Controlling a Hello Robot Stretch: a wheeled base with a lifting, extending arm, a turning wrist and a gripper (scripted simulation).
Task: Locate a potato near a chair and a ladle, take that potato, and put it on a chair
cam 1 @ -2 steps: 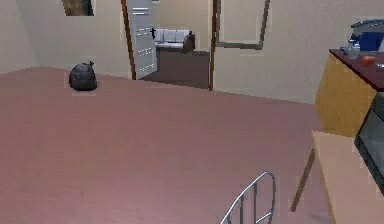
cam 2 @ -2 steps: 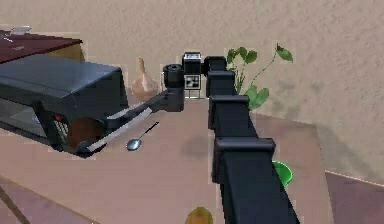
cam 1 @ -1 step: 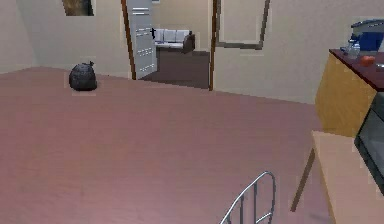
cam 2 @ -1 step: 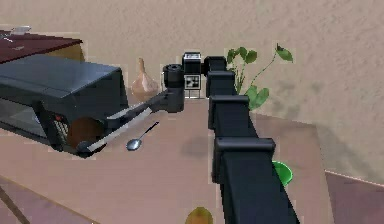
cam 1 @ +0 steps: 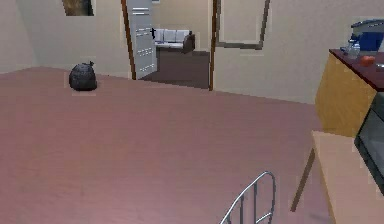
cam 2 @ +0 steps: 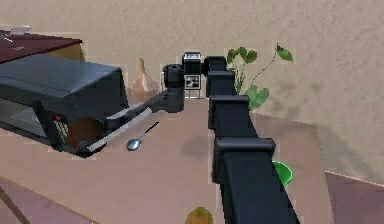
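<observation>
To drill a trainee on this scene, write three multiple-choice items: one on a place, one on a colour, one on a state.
1. Where is the dark bag? A on the floor by a wall; B on a bed; C on a shelf.
2. What colour is the microwave? A white; B black; C red.
3. The far white door is: A shut; B open; C boarded over.

Answers: 1 A, it sits on the floor at the forward view's left. 2 B, its casing is black. 3 B, a white sofa shows through the doorway.
</observation>
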